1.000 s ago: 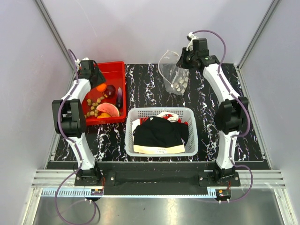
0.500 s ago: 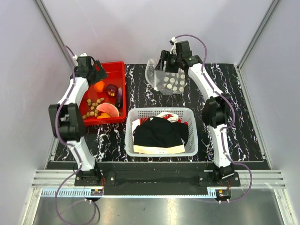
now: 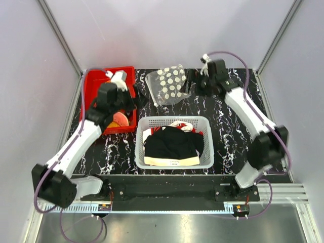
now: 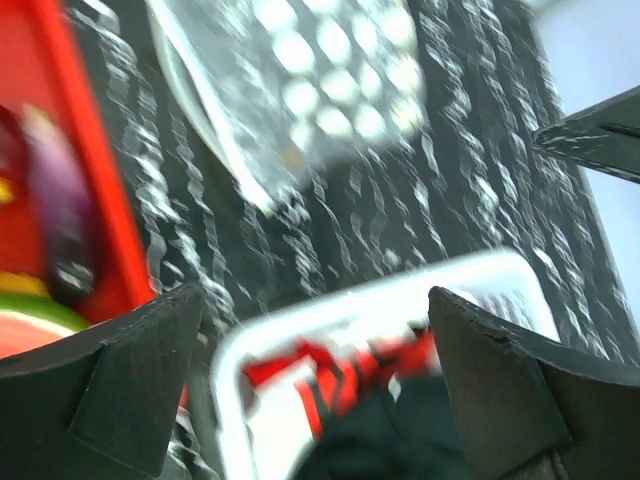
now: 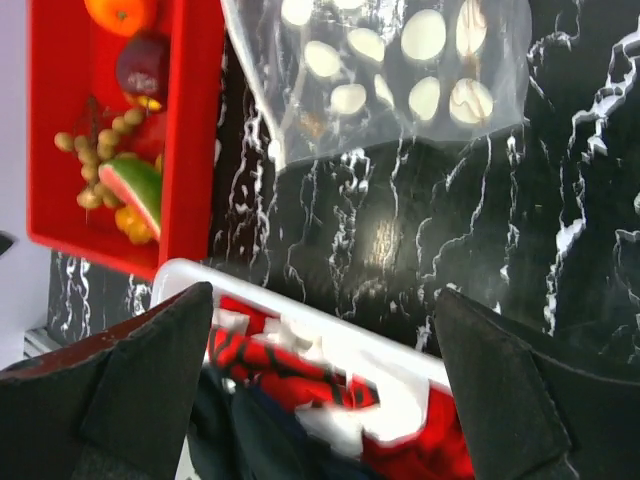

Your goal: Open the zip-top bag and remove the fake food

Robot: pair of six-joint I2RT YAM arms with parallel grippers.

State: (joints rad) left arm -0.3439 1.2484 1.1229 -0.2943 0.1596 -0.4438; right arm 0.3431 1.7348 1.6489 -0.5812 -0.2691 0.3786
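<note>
Left fingers point(image 4: 120, 390): spread wide, nothing between them. In the top view they hang over the right edge of the red bin point(image 3: 93, 76). The left wrist view looks across the gap between that bin and the white mesh basket point(image 3: 208, 149). That view is blurred.

Right fingers point(image 5: 500, 390): also spread wide and holding nothing. In the top view they sit just beside the right edge of the zip-top bag point(image 3: 169, 86). They do not touch it.

Zip-top bag: lies flat on the black marbled table point(image 3: 230, 131) at the far side. It is beyond the basket and between the red bin and the right fingers, apart from the bin. The pale dots point(image 5: 425, 35) are printed in rows on it. Whether its mouth is open or shut does not show.

Red bin, seen from the right wrist:
- orange fruit point(image 5: 120, 12) at the far end
- dark red fruit point(image 5: 143, 65) next to it
- tan nut-like balls point(image 5: 100, 135) scattered in the middle
- pink-red wedge point(image 5: 135, 190) at the near end

The left wrist view shows a dark purple piece point(image 4: 60, 210) against the bin's right wall.

Basket: holds black and white clothes point(image 3: 172, 142), with some red showing at the far side.
</note>
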